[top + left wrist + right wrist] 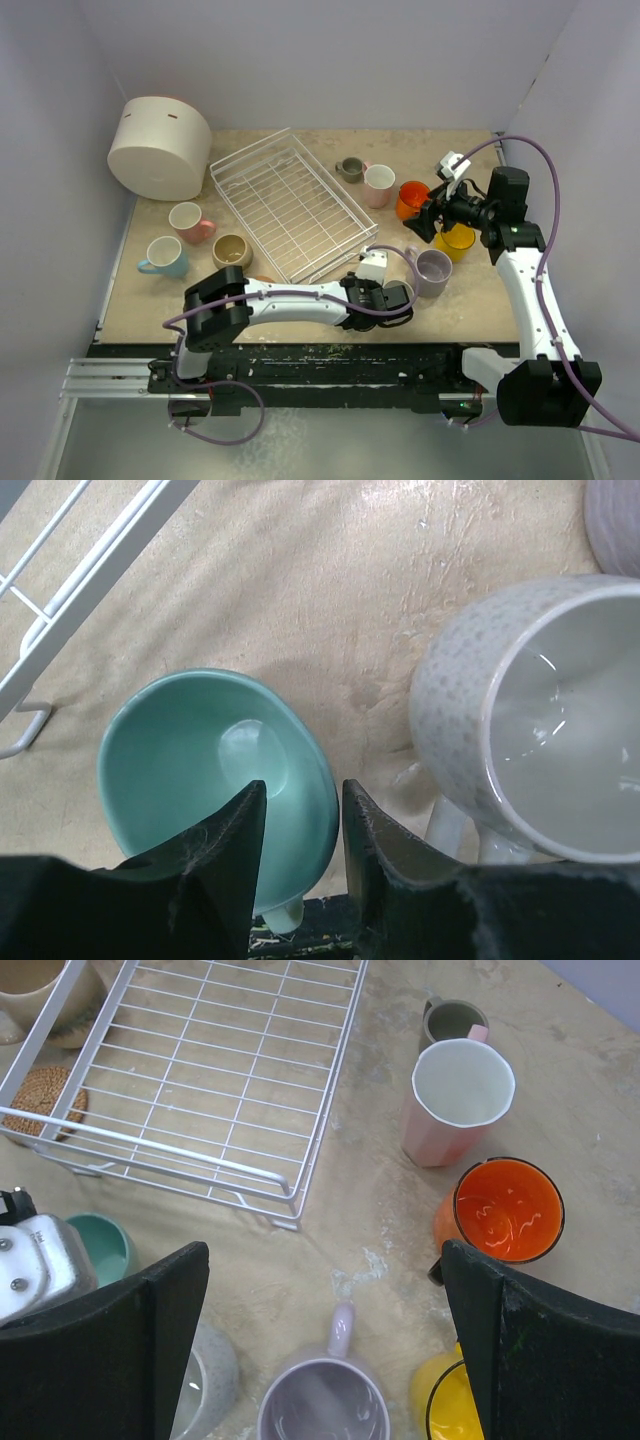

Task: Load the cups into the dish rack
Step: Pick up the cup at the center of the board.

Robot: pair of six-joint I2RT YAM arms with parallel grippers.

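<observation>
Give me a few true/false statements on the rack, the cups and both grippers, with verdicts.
1. The dish rack holds no cups. True.
2. The left gripper has its jaws astride the rim of the teal cup. True.
3. The right gripper is shut on the orange cup. False: it is wide open and the orange cup stands free on the table.
4. The lilac cup lies on its side. False: it stands upright, mouth up.
5. The pink cup stands right beside the olive cup. True.

Dish rack (290,205) centred on table (470,300); container (160,147) at its left rear; cups (379,185) either side of rack.
</observation>
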